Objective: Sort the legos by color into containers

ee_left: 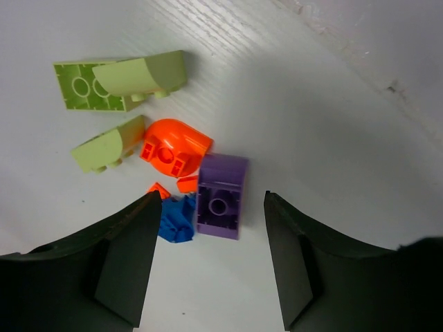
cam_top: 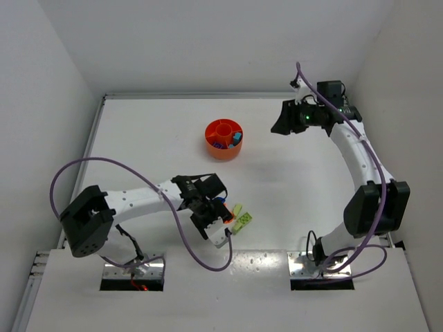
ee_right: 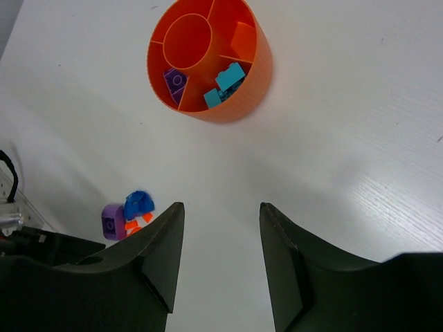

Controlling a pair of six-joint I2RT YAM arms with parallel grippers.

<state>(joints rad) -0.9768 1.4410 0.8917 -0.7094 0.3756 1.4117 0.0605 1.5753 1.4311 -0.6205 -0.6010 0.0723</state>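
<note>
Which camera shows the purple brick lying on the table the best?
The left wrist view: the purple brick is big and close, with its hollow underside showing. The right wrist view shows the brick tiny and far off. In the top view I cannot make it out.

No text, label, brand name, number or sign can be read in any of the three views. The moulded undersides of the bricks (ee_left: 220, 197) and the wall of the tray (ee_right: 243, 97) bear no legible marking.
</note>
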